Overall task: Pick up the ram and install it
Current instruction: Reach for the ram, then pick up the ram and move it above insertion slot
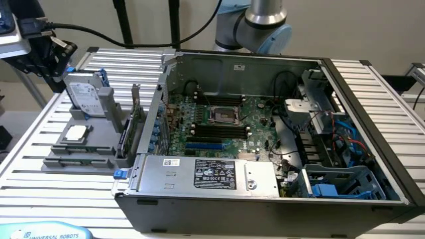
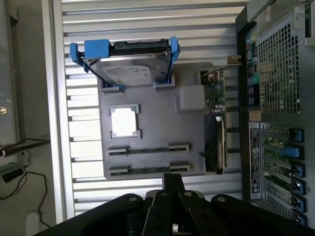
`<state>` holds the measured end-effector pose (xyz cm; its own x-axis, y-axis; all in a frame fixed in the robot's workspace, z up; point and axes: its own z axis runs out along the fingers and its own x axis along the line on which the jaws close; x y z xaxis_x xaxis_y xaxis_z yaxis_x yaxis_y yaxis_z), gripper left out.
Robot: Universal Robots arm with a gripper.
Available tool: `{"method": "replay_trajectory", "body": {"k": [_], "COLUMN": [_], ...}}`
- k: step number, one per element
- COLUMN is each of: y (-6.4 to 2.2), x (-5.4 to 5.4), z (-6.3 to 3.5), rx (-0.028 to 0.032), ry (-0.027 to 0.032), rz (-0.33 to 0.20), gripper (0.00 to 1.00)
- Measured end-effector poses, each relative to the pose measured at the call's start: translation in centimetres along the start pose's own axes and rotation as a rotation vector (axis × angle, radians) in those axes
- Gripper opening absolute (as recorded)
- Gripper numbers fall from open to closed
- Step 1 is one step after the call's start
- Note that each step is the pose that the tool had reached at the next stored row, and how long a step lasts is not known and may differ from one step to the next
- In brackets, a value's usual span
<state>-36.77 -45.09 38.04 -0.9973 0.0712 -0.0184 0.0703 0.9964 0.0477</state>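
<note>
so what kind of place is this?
Likely a robotics lab bench set up for PC assembly: an open computer case with its motherboard exposed on a slatted metal table, a grey fixture tray holding a hard drive and ram sticks, and a robot arm behind.

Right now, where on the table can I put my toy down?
The bare table slats at the exterior view's lower left, bordered by the gray tray and the computer case. The tray and the case's inside are crowded.
</note>
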Motion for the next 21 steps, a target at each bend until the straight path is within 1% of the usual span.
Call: {"method": "replay_trajectory", "body": {"k": [2, 4, 18, 21], "y": [-0.23, -0.31, -0.31, -0.31], "x": [0.38, 0.50, 0.51, 0.52], "z": [0.08, 0.11, 0.11, 0.12], "rx": [0.0002, 0.0002, 0.0001, -0.0005], "ry": [-0.0001, -0.0001, 0.0001, 0.0023], "rz": [0.000, 0.000, -0.001, -0.036], "gripper": [0.11, 0.11, 0.11, 0.11]}}
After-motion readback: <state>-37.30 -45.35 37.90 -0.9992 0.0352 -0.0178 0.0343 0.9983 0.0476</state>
